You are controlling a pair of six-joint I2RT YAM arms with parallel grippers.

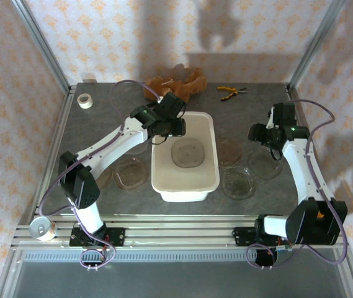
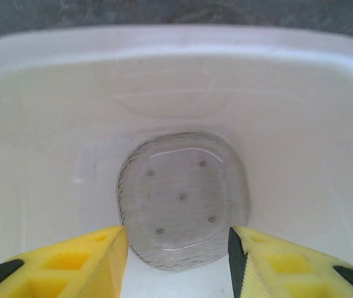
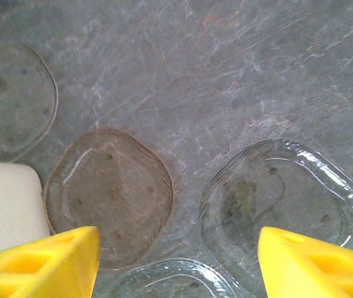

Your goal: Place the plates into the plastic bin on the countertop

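Just one plate (image 2: 182, 198) flat in the plastic bin (image 2: 176, 74); left gripper (image 2: 176, 248) above, parted, empty; right gripper (image 3: 177, 261) wide.

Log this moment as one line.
left claw open over bin, empty | one plate in bin | right claw open above plates on countertop

A lab mock-up of a kitchen: wallpapered panels (image 1: 102, 37) in aluminium rails (image 1: 164, 227) around a stone-look countertop (image 1: 238, 115).

End effector (image 3: 176, 251) jaws apart above countertop (image 3: 226, 74), brown-tinted plate (image 3: 108, 192), clear plate (image 3: 288, 205), bin corner (image 3: 5, 205)
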